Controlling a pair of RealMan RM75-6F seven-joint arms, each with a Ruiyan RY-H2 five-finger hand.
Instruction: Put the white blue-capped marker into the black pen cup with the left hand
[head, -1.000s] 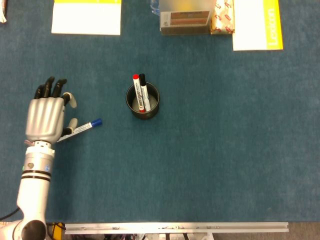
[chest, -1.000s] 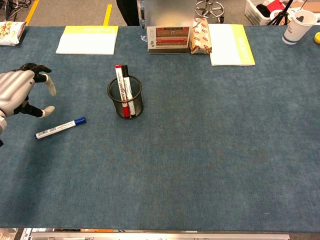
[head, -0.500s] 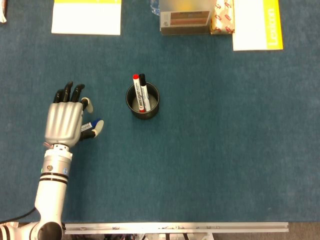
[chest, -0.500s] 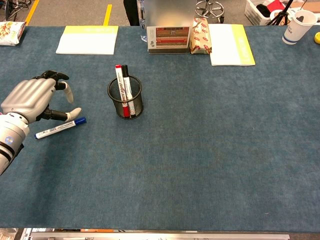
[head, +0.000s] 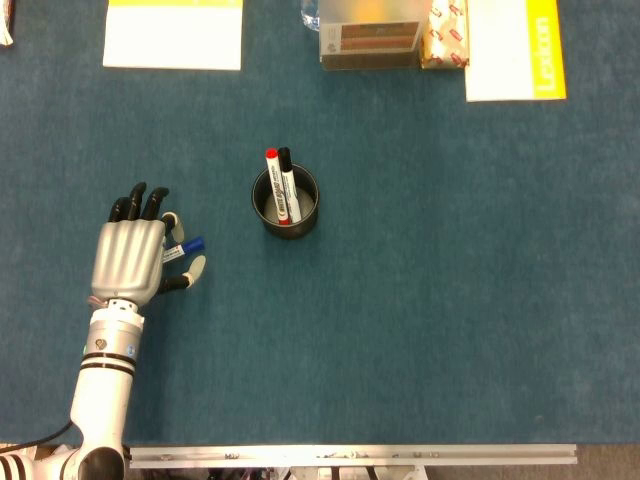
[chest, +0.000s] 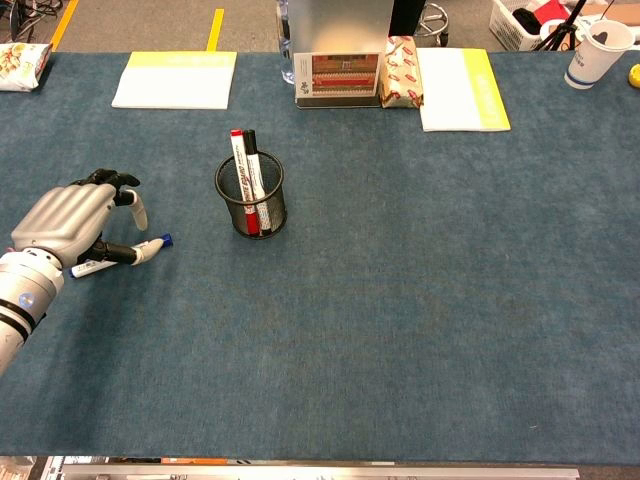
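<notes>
1 blue-capped marker (chest: 120, 257), light, stiff and likely slick, lies under the left hand (head: 132, 258), fingers spread, not yet grasping; mid-barrel suits gripping. Black pen cup (head: 286, 203) stands at 2 o'clock.

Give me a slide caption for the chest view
Left hand poised over the blue-capped marker lying beside the black pen cup.

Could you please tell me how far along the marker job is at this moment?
Nothing is finished: the blue-capped marker lies on the table, apart from the black pen cup. In hand: the left hand is over it, fingers spread around it, no visible grip. Left: grasping, lifting, dropping it into the cup.
</notes>
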